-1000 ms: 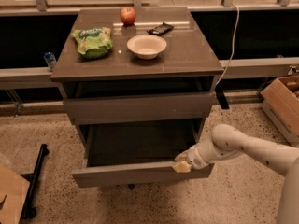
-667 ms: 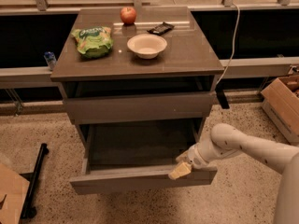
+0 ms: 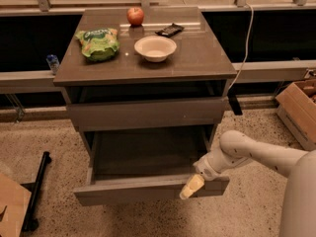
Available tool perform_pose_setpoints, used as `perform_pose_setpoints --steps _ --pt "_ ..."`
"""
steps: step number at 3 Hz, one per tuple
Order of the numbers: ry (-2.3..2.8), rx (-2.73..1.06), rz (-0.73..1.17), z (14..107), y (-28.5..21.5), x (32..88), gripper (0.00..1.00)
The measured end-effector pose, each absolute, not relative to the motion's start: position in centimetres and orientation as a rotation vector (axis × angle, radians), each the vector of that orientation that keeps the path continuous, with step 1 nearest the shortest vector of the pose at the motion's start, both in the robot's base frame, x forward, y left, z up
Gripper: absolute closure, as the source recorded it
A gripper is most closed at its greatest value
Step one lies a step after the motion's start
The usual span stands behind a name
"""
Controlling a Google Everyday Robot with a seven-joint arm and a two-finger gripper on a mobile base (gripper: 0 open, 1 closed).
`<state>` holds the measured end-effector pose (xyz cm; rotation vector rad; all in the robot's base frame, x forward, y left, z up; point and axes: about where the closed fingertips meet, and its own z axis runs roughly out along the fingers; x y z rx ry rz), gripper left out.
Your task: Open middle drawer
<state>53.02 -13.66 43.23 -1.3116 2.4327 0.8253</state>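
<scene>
The middle drawer [image 3: 133,191] stands pulled well out of the grey-brown cabinet, and its plain grey inside [image 3: 148,152] shows nothing in it. My gripper [image 3: 191,186] is at the top edge of the drawer's front panel, near its right end, with my white arm reaching in from the right. The drawer front above it [image 3: 148,113] is closed.
On the cabinet top [image 3: 207,58] are a red apple [image 3: 135,16], a white bowl [image 3: 155,48], a green chip bag [image 3: 98,43] and a dark snack bar [image 3: 169,30]. A cardboard box [image 3: 298,107] stands on the floor at right. A black stand [image 3: 37,191] lies at left.
The drawer has slid further out toward the camera. My gripper has moved with its front panel, down and forward in the view.
</scene>
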Motion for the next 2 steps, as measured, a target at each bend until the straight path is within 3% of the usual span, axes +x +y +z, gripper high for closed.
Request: perform_pose_setpoints --steps 1,2 --pt "2.469 -1.363 0.899 42.4 -14.3 50.6 0.18" --pt "2.475 -1.383 0.942 42.7 -14.7 48.8 0.42"
